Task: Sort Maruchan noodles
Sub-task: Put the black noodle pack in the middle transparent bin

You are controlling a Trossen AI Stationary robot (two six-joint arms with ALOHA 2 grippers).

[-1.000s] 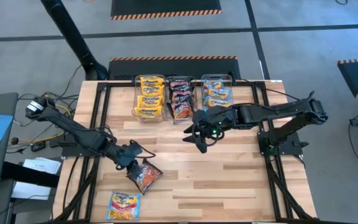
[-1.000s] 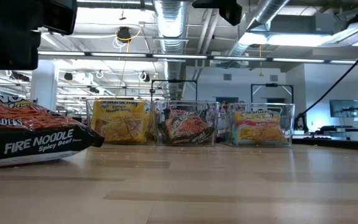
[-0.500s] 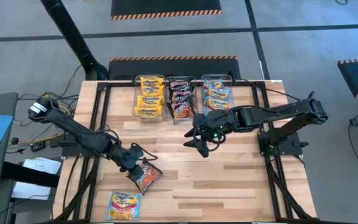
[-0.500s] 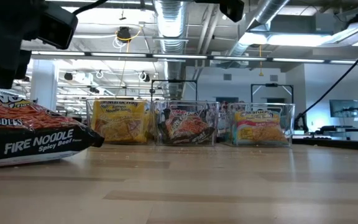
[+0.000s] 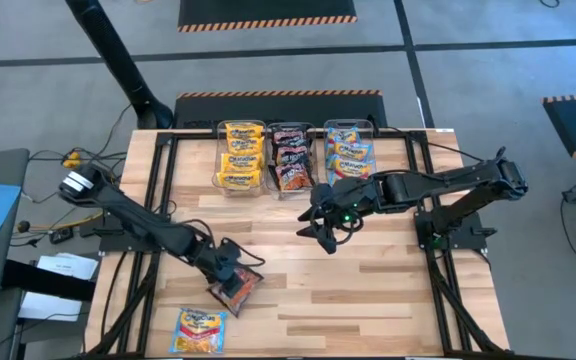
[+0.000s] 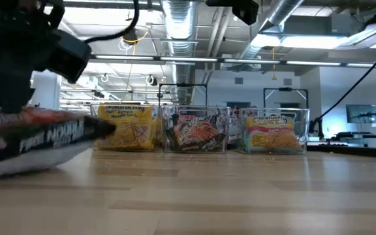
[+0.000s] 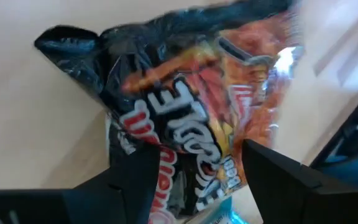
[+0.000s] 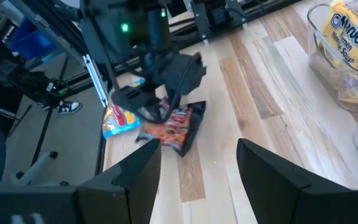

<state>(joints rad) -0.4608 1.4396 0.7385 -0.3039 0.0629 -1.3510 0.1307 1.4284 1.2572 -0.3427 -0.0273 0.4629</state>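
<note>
In the low view, the black Fire Noodle packet (image 6: 34,140) at nine o'clock is motion-blurred and cut off by the left edge; its lettering is only partly readable. The left gripper (image 6: 28,42) above it is a dark, blurred mass, cropped at the top. From overhead, that gripper covers part of the packet (image 5: 240,290). In the left wrist view the packet (image 7: 197,118) is blurred, its lower part hidden behind the fingers (image 7: 132,180). The light blue packet (image 8: 118,119) is partly hidden behind the left arm in the right wrist view.
</note>
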